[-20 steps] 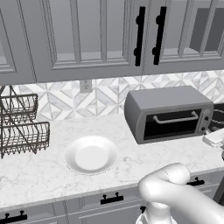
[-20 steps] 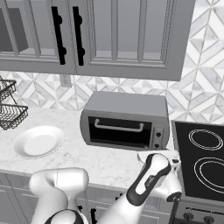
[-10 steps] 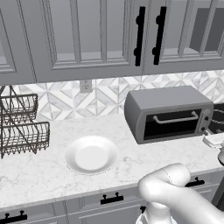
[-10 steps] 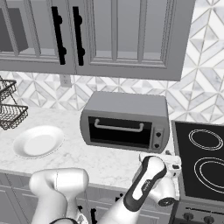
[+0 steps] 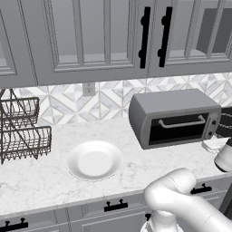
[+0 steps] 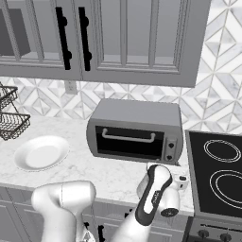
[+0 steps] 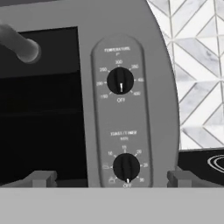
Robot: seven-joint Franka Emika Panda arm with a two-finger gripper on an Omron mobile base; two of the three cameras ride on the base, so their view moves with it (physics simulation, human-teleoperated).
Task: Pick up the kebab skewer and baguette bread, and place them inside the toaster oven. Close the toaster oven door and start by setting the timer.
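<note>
Nothing shifted, pincer [image 7: 109, 177] spread before toaster oven [image 6: 134, 130] timer knob [image 7: 126, 166], white plate [image 5: 94, 160] well apart

grey cabinets [image 5: 90, 41], patterned tile backsplash [image 5: 108, 97], marble counter [image 5: 45, 176], black cooktop [image 6: 220, 175]

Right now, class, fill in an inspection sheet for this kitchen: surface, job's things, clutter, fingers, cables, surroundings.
Surface: marble counter, white plate bare.
Job's things: toaster oven with toaster oven door shut; timer knob and temperature knob both at OFF. Skewer and baguette: nothing seen.
Clutter: wire rack on the counter's left.
Fingers: gripper open, facing the control strip, touching nothing.
Cables: nothing seen.
Surroundings: grey cabinets above, stovetop beside the oven, wall outlet.
</note>
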